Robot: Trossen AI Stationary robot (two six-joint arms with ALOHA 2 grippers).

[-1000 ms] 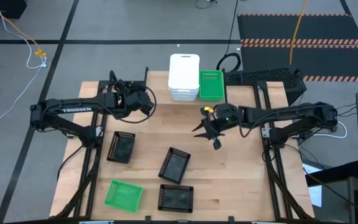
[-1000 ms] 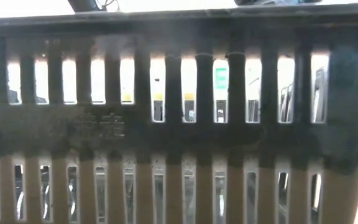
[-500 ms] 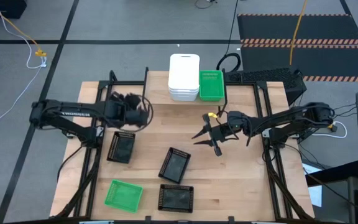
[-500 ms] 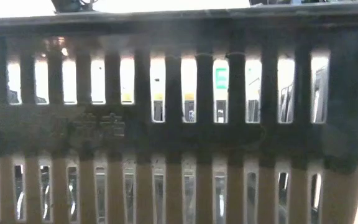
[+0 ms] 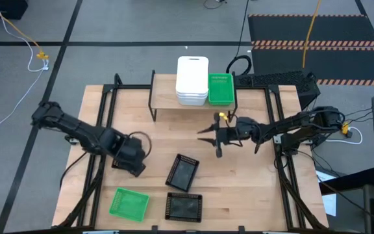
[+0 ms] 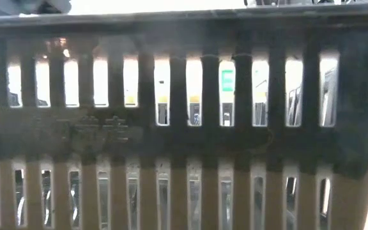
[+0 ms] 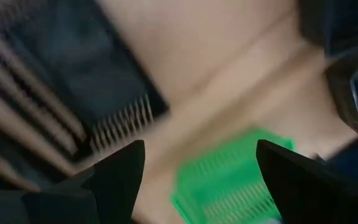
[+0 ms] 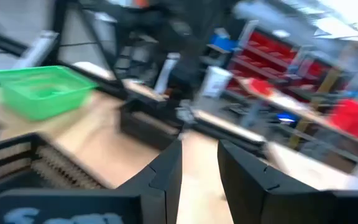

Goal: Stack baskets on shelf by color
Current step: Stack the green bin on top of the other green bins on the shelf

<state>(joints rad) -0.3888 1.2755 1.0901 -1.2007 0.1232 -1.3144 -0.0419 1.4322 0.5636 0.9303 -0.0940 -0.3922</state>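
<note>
Left gripper (image 5: 132, 162) has swung down from the shelf end to about 8 o'clock on the table, now over the black basket (image 7: 73, 81) at the left; fingers (image 7: 120, 180) spread wide, nothing held. Right gripper (image 5: 217, 138) sits just right of table center, roughly 3 o'clock from the middle, in much the same spot as a moment ago; fingers (image 8: 163, 180) a narrow gap apart, empty.

Shelf at 12 o'clock: white stack (image 5: 192, 80) with green stack (image 5: 221, 88) touching its right side; left third bare. Loose on the table: black basket (image 5: 183, 171) near center at 6 o'clock, another black basket (image 5: 185, 205) at the front edge, green basket (image 5: 129, 202) at 7 o'clock. Low view is blocked by a black slatted wall (image 6: 184, 128).

Judgement: green drop looks done, left arm is now going for the loose green one. One green and three black left.
</note>
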